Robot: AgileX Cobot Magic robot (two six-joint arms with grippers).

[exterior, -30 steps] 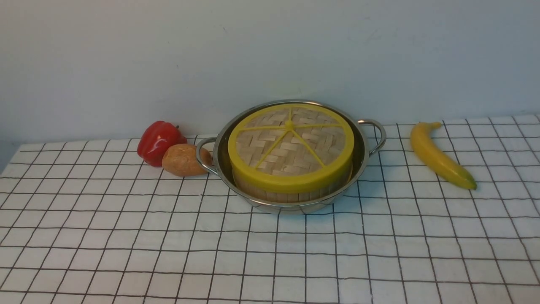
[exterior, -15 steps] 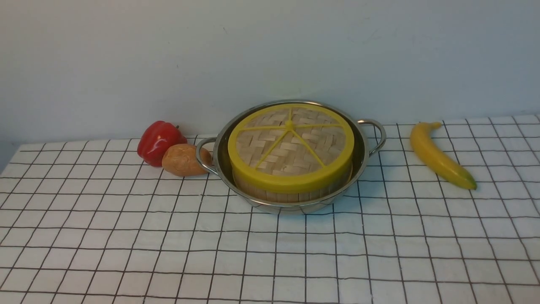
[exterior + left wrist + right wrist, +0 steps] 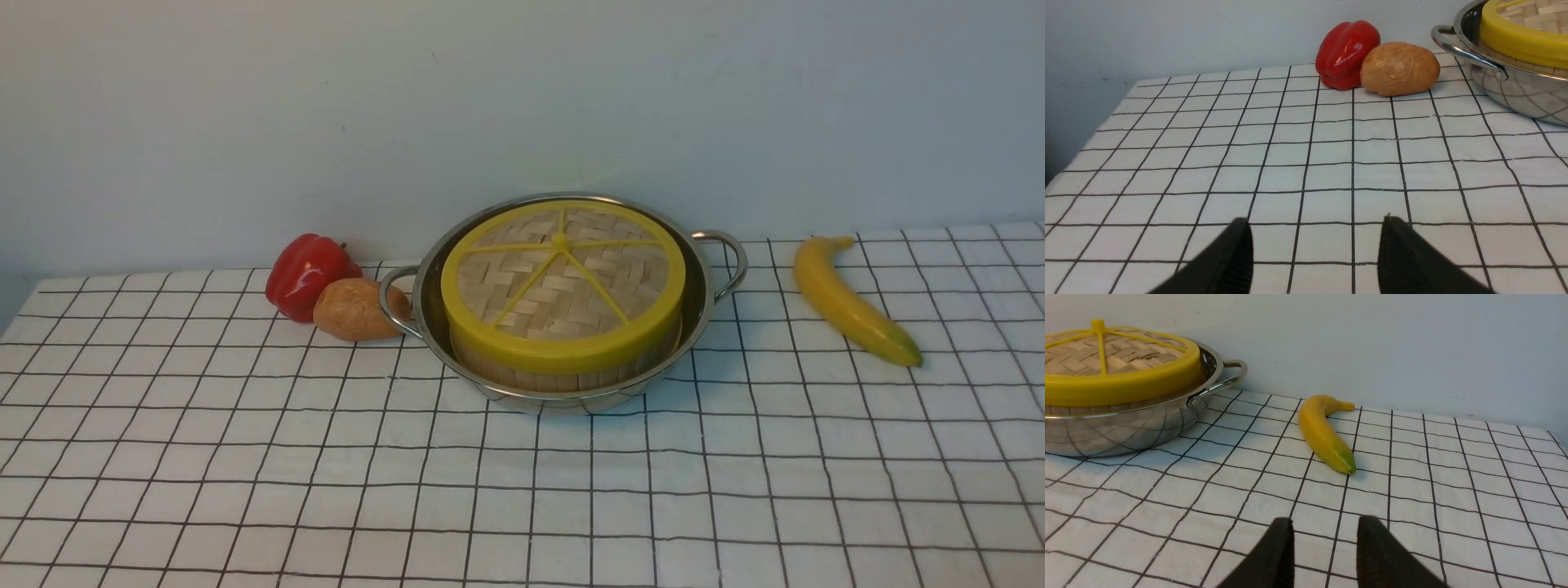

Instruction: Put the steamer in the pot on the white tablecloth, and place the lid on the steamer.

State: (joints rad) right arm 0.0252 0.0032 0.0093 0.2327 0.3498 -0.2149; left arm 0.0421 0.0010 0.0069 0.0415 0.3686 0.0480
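Counting the items on the white tablecloth (image 3: 245,457): one pot (image 3: 702,310), one steamer (image 3: 563,374), one lid (image 3: 563,278), one red pepper (image 3: 309,273), one brown potato (image 3: 356,309), one banana (image 3: 849,300).

The pot stands on the cloth toward the far wall. The steamer sits inside it, only its slatted wall visible beneath the lid, which rests flat on top with its yellow rim seated all round. A narrow gap shows between steamer and pot wall.

The potato touches the pot's left handle, with the pepper touching the potato on its far left. The banana lies well apart from the right handle, with bare cloth between.

The cloth's left edge is visible in the left wrist view; the near half of the cloth is bare from side to side.

The left gripper (image 3: 1316,245) hangs over bare cloth, jaws spread wide, holding nothing. The right gripper (image 3: 1325,543) hangs over bare cloth near the banana, jaws parted more narrowly, also holding nothing.
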